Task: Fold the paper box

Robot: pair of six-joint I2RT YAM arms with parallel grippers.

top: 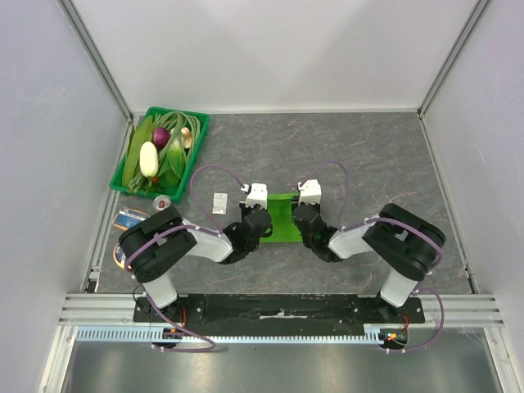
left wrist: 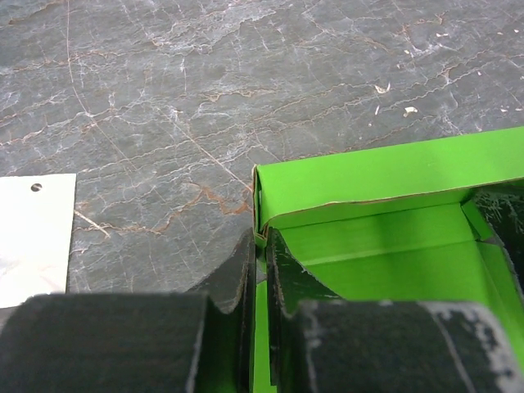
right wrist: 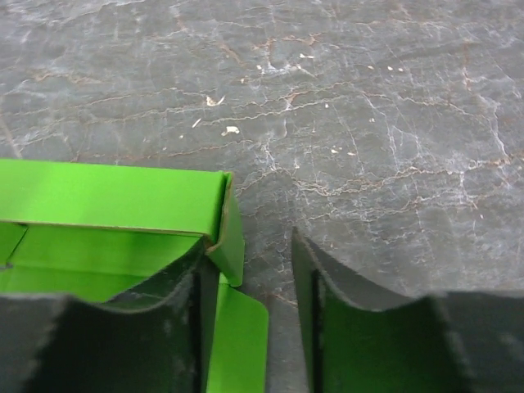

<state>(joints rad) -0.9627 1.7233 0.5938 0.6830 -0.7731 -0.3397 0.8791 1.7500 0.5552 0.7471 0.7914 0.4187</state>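
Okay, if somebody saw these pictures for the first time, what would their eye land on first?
The bright lime-green paper box at the middle of the table, half folded with its walls raised and an arm on either side. The left gripper pinches one wall, while the right gripper stands open at the opposite corner. After that, the green crate of vegetables at the far left.

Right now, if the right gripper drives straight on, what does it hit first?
Probably bare table: the right gripper looks tilted down at it. The paper box corner sits just left of that line. Depth unclear.
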